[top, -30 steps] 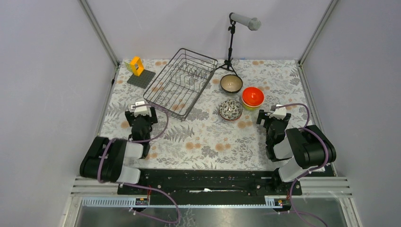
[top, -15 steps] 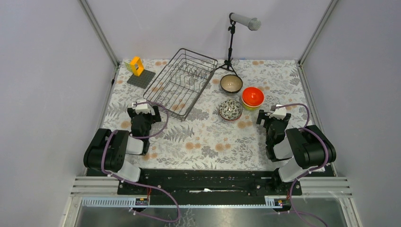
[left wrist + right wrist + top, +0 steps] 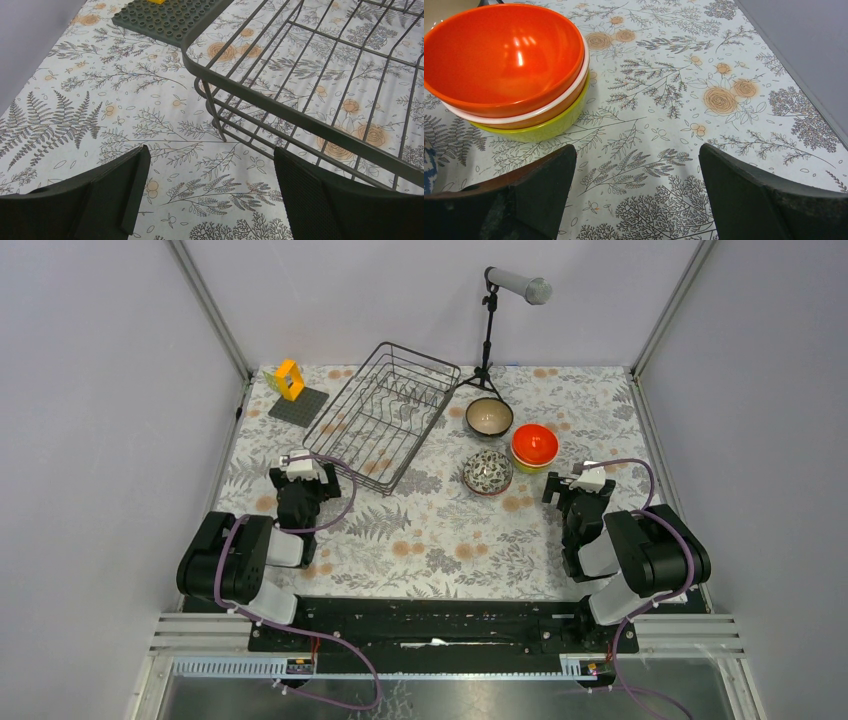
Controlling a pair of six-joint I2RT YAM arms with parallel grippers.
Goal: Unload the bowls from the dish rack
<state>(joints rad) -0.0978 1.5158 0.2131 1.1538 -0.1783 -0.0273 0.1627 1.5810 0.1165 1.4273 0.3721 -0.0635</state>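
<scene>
The dark wire dish rack stands at the back left centre, and I see no bowl inside it. To its right on the table are a black bowl with a beige inside, a blue-and-white patterned bowl, and a stack with an orange bowl on top. The right wrist view shows that stack: an orange bowl nested over others, with a yellow-green bowl at the bottom. My left gripper is open and empty just before the rack's near corner. My right gripper is open and empty beside the stack.
A yellow-orange block piece stands on a flat dark square plate at the back left; the plate also shows in the left wrist view. A black stand with a grey cylinder rises behind the rack. Enclosure walls close in both sides.
The left arm shifted slightly and its gripper edged toward the rack between one second and half a second ago. Nothing has moved since. The right arm is still.
</scene>
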